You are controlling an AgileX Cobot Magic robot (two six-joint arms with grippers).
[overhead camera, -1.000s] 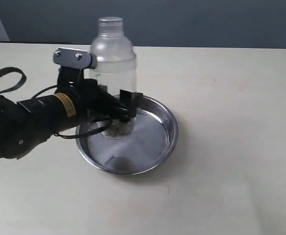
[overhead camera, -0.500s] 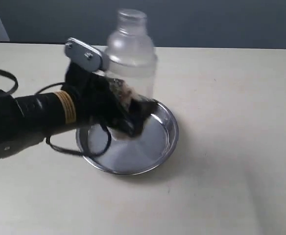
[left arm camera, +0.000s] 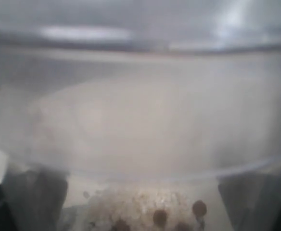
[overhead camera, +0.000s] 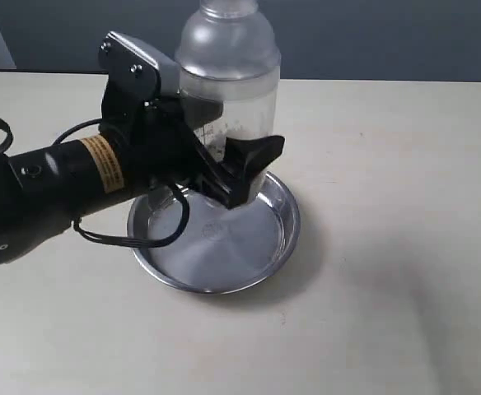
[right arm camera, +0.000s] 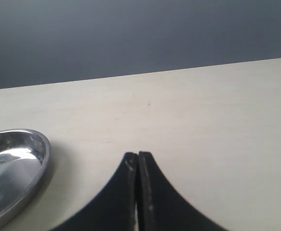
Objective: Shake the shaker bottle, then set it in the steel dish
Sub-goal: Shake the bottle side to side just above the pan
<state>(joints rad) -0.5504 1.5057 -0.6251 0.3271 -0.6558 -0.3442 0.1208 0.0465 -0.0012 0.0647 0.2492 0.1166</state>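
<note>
frosted plastic, exterior view: the shaker bottle [overhead camera: 228,90] is held about upright over the far side of the steel dish [overhead camera: 224,284]. looks lifted clear of it, but the base is partly hidden.
grip, exterior view: left end effector [overhead camera: 224,169] is spread wide and clamped round the bottle's lower body.
shake tip: imo keep the strokes short and the squeeze firm, smooth plastic could slip. level it off before lowering onto the flat middle, not the sloped wall.
left wrist view: bottle wall fills the shot, brown granules [left arm camera: 145,211] pooled low, a dark finger on each side.
right wrist view: right end effector [right arm camera: 137,192] is pressed closed with nothing in it, parked over the worktop [right arm camera: 203,120] beside the dish. fine there, just keep it out of the swing.
</note>
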